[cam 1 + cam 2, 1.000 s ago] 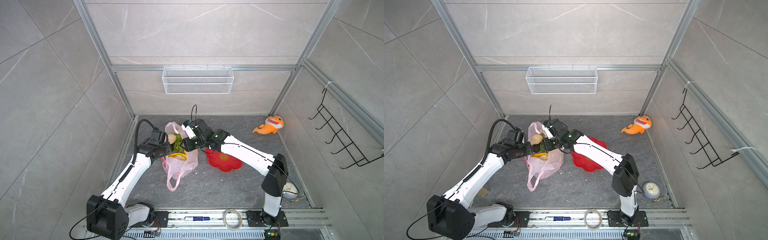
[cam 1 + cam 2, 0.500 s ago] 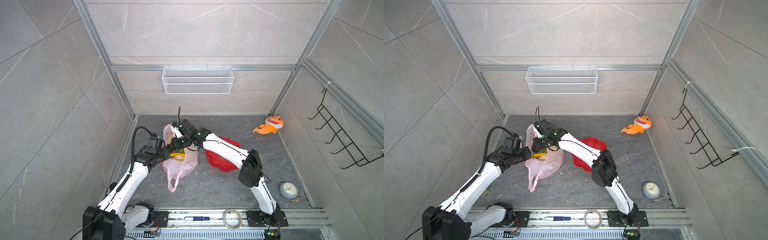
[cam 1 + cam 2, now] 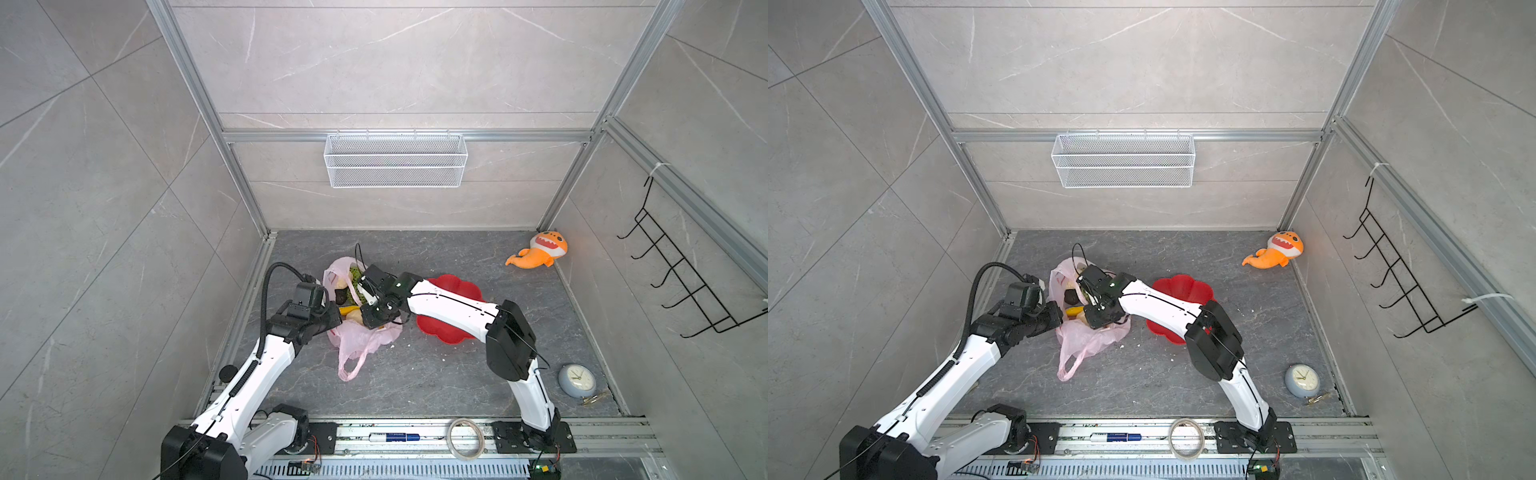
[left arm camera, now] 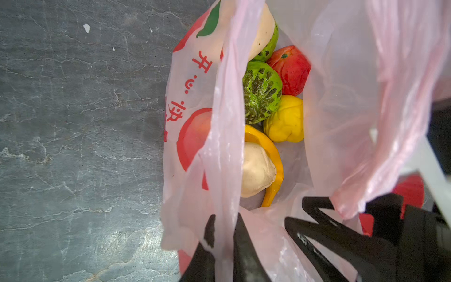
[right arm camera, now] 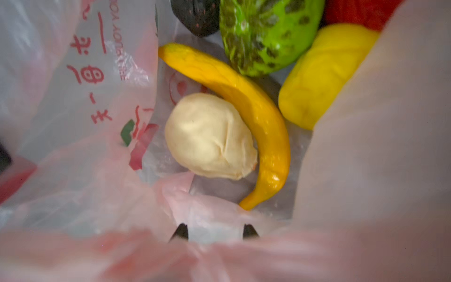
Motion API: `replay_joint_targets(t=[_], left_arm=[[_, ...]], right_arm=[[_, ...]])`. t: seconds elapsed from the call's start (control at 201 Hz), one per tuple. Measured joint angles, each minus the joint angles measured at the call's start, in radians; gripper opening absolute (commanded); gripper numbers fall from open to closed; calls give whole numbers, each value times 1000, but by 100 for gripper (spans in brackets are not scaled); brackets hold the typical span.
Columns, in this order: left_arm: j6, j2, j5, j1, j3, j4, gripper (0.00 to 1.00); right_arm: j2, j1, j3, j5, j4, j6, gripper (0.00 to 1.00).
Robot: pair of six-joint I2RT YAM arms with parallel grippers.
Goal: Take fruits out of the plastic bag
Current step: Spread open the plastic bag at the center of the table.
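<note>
Roughly, the plastic bag (image 3: 365, 338) stretches front-to-back, mouth open upward.

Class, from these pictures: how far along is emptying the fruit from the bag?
Done: no fruit is out yet. In hand: the left gripper pinches the rim of the plastic bag; the right gripper is inside, jaws apart. Left: banana, apple and all other fruits.

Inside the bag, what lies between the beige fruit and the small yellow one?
The curved banana lies between them, clear in the right wrist view.
</note>
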Motion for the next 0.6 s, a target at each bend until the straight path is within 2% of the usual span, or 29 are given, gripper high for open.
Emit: replay_joint_targets(t=[0.274, 0.473, 0.597], left_arm=[[0, 24, 19, 0, -2, -11, 13], [-1, 24, 27, -7, -17, -21, 12], [-3, 21, 27, -11, -22, -26, 11]], right_arm=[[-197, 21, -227, 6, 34, 0, 41], [-203, 27, -261, 29, 56, 5, 42], [-196, 27, -212, 75, 63, 4, 43]])
